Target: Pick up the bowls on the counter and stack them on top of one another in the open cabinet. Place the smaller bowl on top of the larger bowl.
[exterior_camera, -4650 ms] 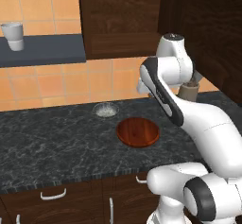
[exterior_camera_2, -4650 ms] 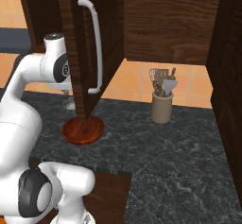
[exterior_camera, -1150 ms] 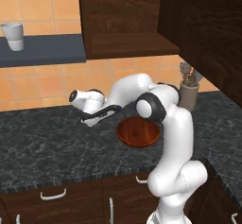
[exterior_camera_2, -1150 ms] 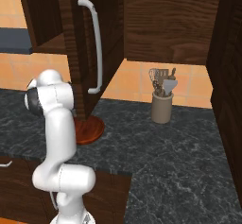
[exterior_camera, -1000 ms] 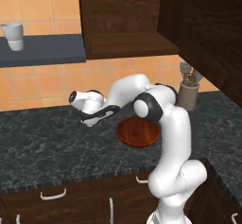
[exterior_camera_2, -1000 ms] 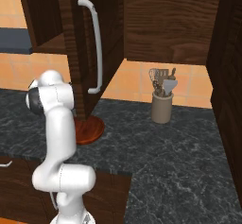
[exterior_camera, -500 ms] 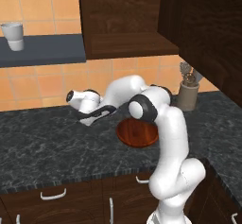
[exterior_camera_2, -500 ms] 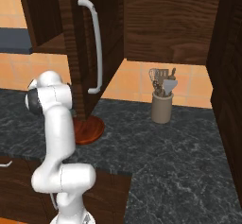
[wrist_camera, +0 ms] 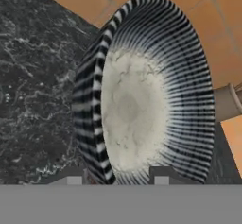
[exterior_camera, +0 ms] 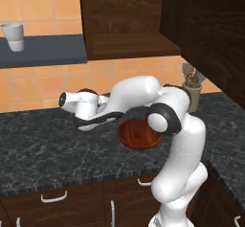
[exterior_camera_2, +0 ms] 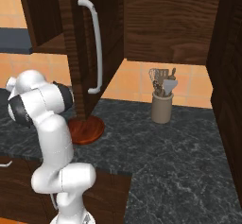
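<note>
Glassy, ribbed grey-white small bowl (wrist_camera: 142, 95) is seemingly clamped in the gripper (wrist_camera: 116, 180), while the wide reddish-brown wooden bowl (exterior_camera: 138, 136) is left uncabineted on the counter (exterior_camera: 43, 149).

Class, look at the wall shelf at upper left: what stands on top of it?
A white cup stands on the slate-blue wall shelf, near its left end. The rest of the shelf top in view is empty.

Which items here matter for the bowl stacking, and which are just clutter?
Job: small bowl, close before the gripper; wooden bowl on the counter; open cabinet.

Clutter: white cup on the blue shelf; utensil pot.
</note>
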